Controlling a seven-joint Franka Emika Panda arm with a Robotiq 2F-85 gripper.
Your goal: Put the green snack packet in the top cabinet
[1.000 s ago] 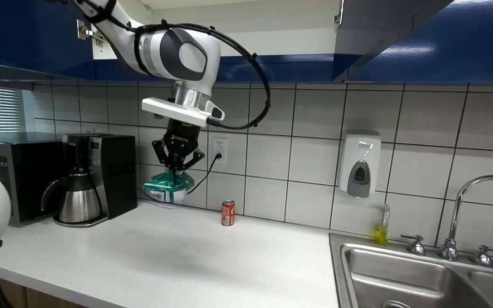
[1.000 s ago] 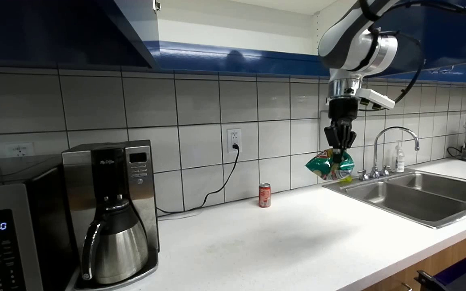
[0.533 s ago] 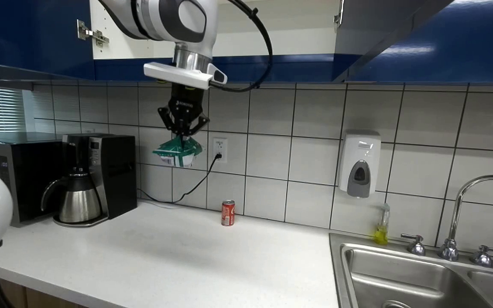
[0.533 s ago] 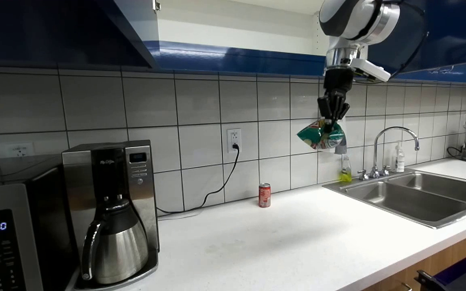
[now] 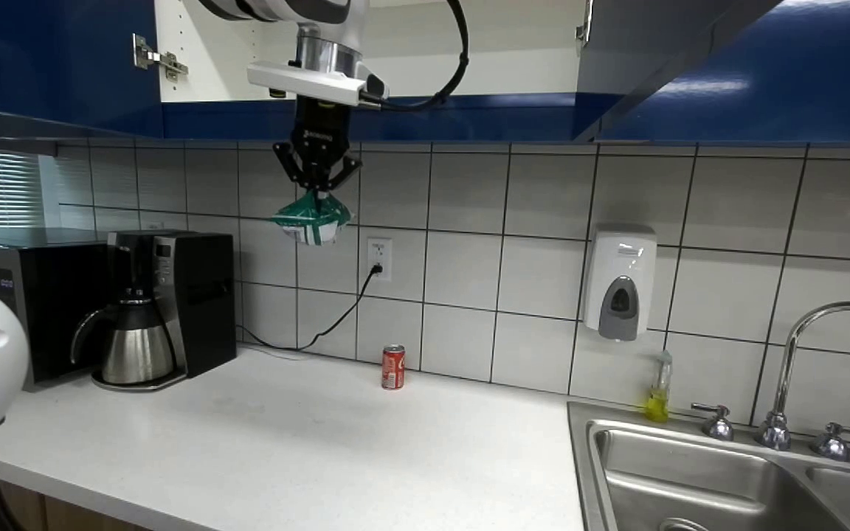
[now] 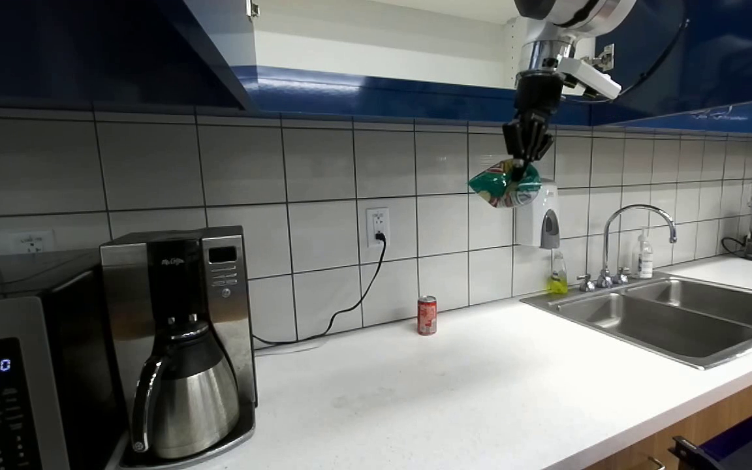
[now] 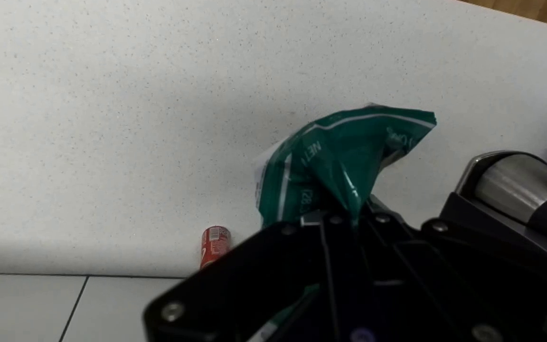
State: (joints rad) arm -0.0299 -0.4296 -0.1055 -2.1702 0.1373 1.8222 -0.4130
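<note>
In an exterior view the gripper (image 5: 317, 198), jaws nearly together, pinches the packet (image 5: 314, 227) by a bunched fold high over the counter (image 5: 366, 450), short of its back edge, probably so it dangles ready for the higher cabinet (image 5: 499, 114); further right, a can (image 5: 392, 368) by that edge

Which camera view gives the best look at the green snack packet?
The wrist view: the green snack packet appears largest there, and "NET" can be read, though the gripper hides its pinched part. Both exterior views show most of its outline, but smaller, hanging from the gripper, with any lettering too small to read.
</note>
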